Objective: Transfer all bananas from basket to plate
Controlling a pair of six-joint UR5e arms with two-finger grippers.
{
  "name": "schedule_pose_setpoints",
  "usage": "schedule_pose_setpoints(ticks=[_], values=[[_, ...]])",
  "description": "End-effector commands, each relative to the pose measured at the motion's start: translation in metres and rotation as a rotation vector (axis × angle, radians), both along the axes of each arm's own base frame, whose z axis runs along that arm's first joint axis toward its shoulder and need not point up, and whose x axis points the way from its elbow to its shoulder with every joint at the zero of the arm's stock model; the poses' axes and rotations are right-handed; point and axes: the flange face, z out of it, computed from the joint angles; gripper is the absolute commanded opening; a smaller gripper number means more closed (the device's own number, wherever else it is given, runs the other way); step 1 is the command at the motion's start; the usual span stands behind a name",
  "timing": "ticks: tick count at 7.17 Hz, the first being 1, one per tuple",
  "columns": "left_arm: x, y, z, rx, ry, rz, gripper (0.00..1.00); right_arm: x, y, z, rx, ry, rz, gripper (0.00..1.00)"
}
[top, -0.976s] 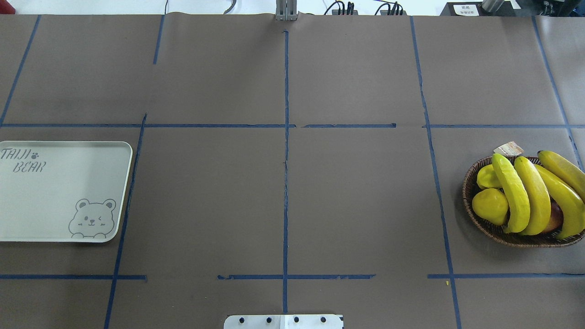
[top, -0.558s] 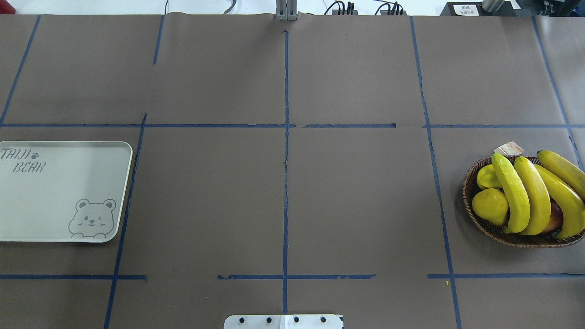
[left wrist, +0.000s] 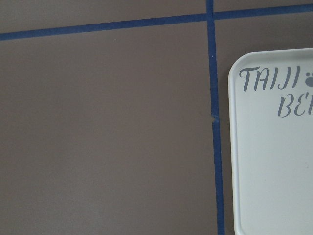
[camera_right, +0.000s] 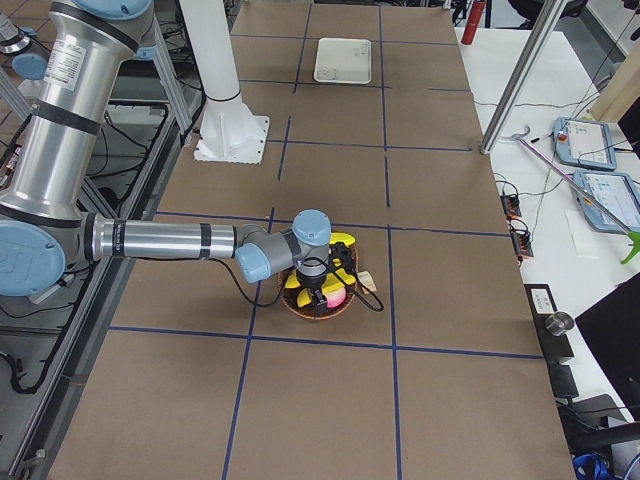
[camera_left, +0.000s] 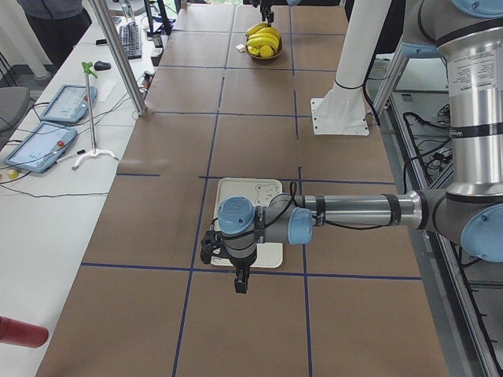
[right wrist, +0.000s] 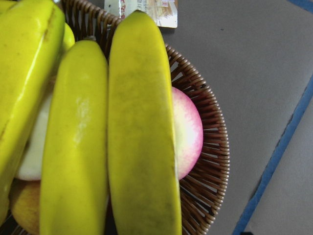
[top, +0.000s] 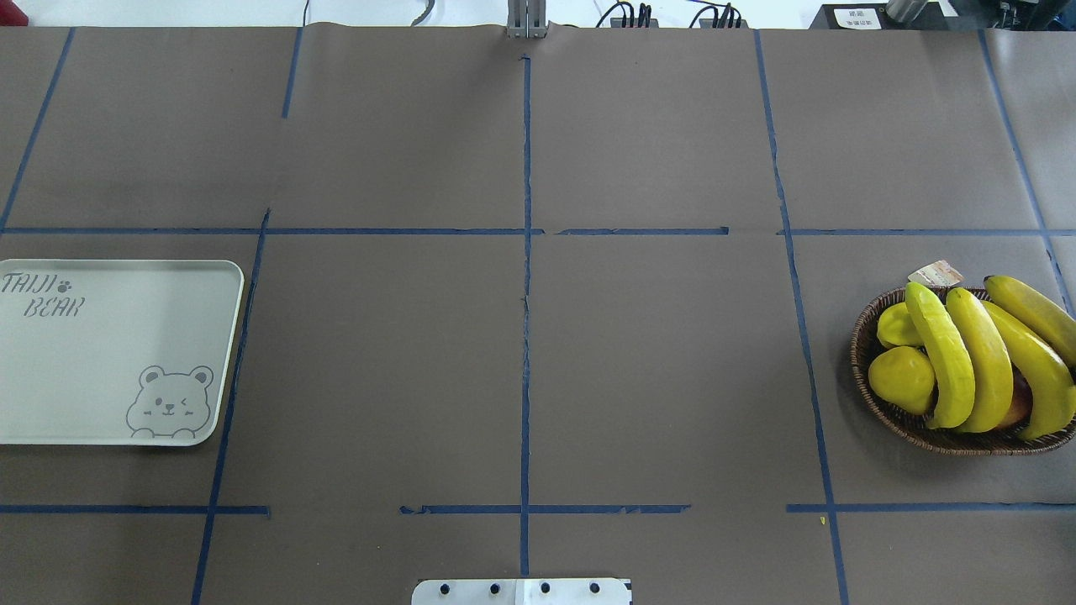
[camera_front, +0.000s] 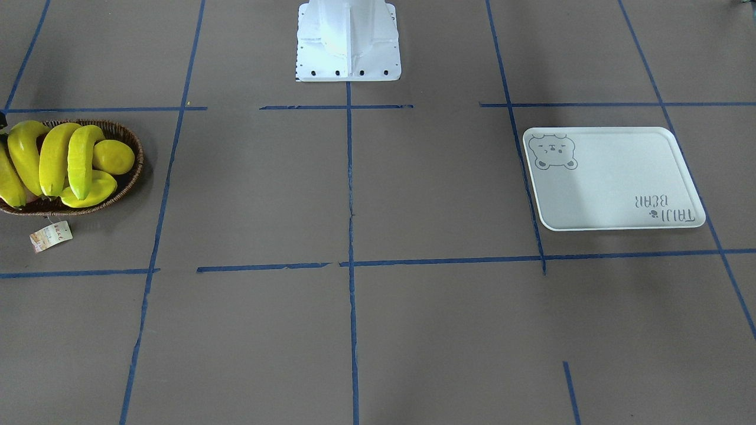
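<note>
Against the overhead pictures of a moment ago almost nothing is changing: the plate (top: pixel 101 361) and the basket (top: pixel 891 418) are lying in the same spots, and only the outermost of the bananas (top: pixel 1032 307) is sitting a shade further up and left.

The left hand (camera_left: pixel 241 277) is hanging over the near end of the plate, fingers pointing down. It is showing only from the side, so I cannot tell whether its fingers are apart or together. Its wrist camera is looking at a plate corner bearing grey lettering. The right hand (camera_right: pixel 322 290) is hovering just above the basket, and how far open it is cannot be told either. Its camera is looking closely at three bananas lying over a pink-and-white peach (right wrist: pixel 190 132).

All four bananas are lying in the basket at the robot's right, side by side, beside a lemon (top: pixel 901 380) and a starfruit (top: pixel 894 326). A paper tag (top: pixel 935 273) is lying just outside the rim. The plate is sitting well apart, at the robot's left.

Brown paper crossed by blue tape lines (top: pixel 526 336) is covering the desk (top: pixel 656 361). Teach pendants (camera_left: pixel 39 145) are lying on a white side desk, and a person (camera_left: pixel 55 23) is standing beyond it.
</note>
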Motion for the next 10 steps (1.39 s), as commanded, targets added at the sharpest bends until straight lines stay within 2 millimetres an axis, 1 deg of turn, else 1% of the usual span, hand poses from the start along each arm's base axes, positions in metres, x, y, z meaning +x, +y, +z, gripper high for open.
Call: schedule_pose_setpoints(ticks=[1, 3, 4, 8, 10], values=[[0.001, 0.0, 0.0, 0.0, 0.0, 0.002, 1.0, -0.002, -0.003, 0.0, -0.001, -0.003, -0.002, 0.78], [0.001, 0.0, 0.0, 0.0, 0.0, 0.002, 1.0, -0.002, -0.003, 0.003, -0.006, -0.001, -0.002, 0.63], [0.001, 0.0, 0.0, 0.0, 0.0, 0.002, 1.0, -0.003, -0.002, 0.004, -0.008, 0.0, -0.005, 0.62], [0.001, 0.001, 0.001, -0.001, 0.0, 0.002, 1.0, -0.009, -0.002, 0.003, -0.007, 0.001, -0.018, 0.62], [0.0, 0.001, 0.001, -0.001, 0.0, 0.0, 1.0, -0.013, -0.003, 0.003, -0.004, 0.002, -0.027, 0.58]])
